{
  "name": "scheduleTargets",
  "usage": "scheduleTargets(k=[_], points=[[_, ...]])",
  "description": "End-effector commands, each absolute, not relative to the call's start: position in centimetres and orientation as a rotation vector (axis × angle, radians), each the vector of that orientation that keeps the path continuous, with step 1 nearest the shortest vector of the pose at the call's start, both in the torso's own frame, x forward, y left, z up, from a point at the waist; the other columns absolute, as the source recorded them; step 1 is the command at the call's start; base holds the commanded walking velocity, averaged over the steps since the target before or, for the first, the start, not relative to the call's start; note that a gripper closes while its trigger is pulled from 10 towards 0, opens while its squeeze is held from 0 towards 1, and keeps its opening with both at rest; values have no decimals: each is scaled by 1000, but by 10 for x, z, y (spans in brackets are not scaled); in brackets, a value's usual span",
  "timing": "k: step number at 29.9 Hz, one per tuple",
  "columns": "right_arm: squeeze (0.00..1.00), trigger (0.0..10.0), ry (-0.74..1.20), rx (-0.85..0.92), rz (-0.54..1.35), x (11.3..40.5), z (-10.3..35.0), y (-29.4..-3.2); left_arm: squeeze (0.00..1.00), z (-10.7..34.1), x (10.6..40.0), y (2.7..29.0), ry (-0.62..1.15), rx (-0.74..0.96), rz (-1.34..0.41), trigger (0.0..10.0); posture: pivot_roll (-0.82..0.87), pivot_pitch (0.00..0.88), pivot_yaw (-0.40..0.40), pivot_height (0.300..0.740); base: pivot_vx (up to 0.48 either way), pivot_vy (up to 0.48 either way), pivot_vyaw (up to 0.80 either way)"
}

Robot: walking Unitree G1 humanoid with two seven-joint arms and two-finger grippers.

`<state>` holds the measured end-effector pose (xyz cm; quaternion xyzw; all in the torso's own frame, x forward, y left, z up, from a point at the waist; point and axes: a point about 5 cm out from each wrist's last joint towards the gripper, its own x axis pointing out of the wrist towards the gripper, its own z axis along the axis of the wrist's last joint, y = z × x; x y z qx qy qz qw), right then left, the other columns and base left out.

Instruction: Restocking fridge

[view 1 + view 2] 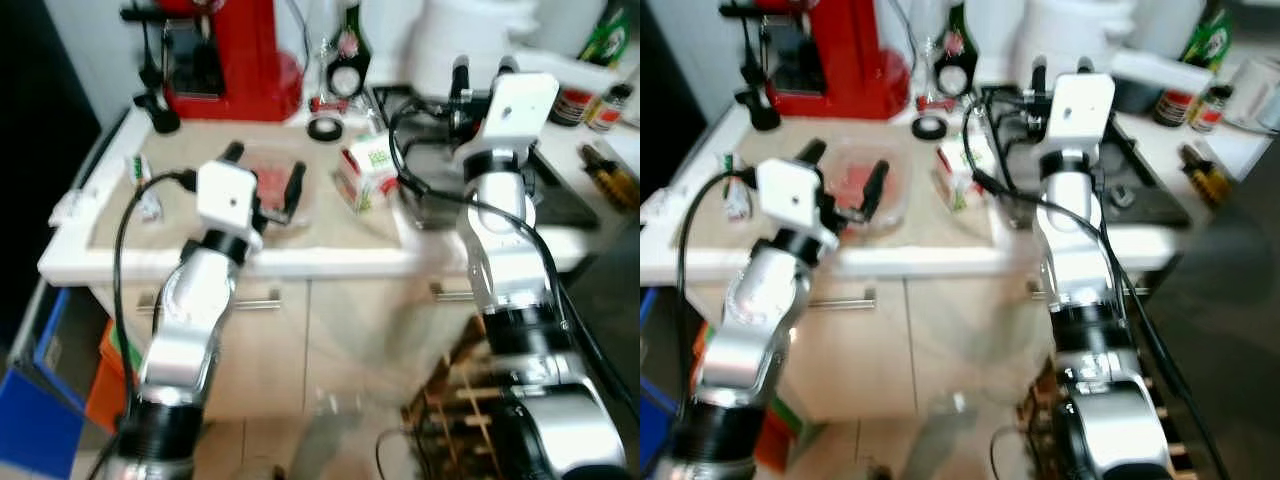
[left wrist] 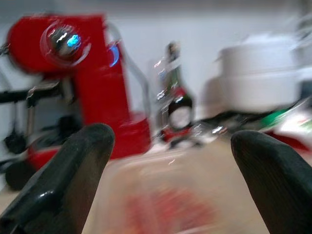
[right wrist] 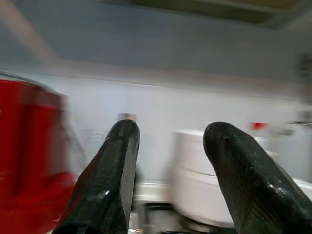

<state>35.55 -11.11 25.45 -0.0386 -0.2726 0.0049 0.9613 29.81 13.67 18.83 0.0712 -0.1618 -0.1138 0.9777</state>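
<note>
1. Left eye view puts you in front of a white counter (image 1: 330, 262) with cupboard doors below; no fridge can be seen from here, so you can judge the restocking as barely begun.
2. Your left gripper (image 1: 264, 181) hangs just above a clear tub of red food (image 1: 278, 190) on the counter, fingers wide apart on either side of it, holding nothing. In the left wrist view the tub (image 2: 168, 207) lies blurred between the two fingers.
3. Your right gripper (image 1: 482, 72) is raised over the back of the counter near the stove, fingers parted and empty.
4. A small carton (image 1: 367, 173) lies tilted just beside the tub, still untouched.
5. Left to do, as far as you can tell: close on the tub, lift it, carry it to the fridge, then deal with the carton.
6. A red coffee machine (image 1: 222, 55) and bottles (image 1: 349, 52) stand behind; keep clear of them.
</note>
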Motion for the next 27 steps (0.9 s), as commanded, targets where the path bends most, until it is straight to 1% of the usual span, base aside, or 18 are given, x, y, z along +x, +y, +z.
scheduleTargets(k=[1, 2, 6, 7, 10, 12, 20, 24, 27], points=[[0, 10000, -545, -45, -19, 357, 262, -123, 0, 192, 297, 130, -342, 139, -250, 10000, 56, 0, -5, 740, 0, 0, 0], [0, 10000, -537, -35, -21, 358, 262, -123, 0, 192, 297, 130, -340, 140, -250, 10000, 56, 0, -5, 740, 0, 0, 0], [0, 10000, -371, 39, -37, 374, 246, -126, 0, 191, 297, 131, -324, 140, -252, 10000, 63, 0, -1, 740, 0, 0, 0], [1000, 10000, -338, 52, -30, 377, 241, -126, 0, 191, 297, 132, -323, 141, -252, 10000, 65, 2, 0, 740, 0, 0, 0], [1000, 10000, -223, 75, 20, 384, 225, -120, 0, 190, 296, 132, -313, 145, -257, 10000, 79, 9, 0, 740, 0, 0, 0], [1000, 10000, -188, 79, 45, 385, 219, -116, 0, 190, 295, 133, -308, 148, -259, 10000, 89, 16, 1, 740, 0, 0, 0], [1000, 10000, -190, 73, 101, 387, 219, -109, 0, 191, 291, 139, -297, 165, -249, 10000, 127, 31, -1, 740, 0, 0, 0], [1000, 10000, -219, 61, 165, 389, 228, -103, 0, 192, 287, 143, -293, 174, -230, 10000, 143, 46, -15, 740, 0, 0, 0], [1000, 10000, -191, 77, 253, 388, 224, -95, 0, 190, 285, 144, -289, 172, -215, 10000, 151, 43, -32, 740, 0, 0, 0]])
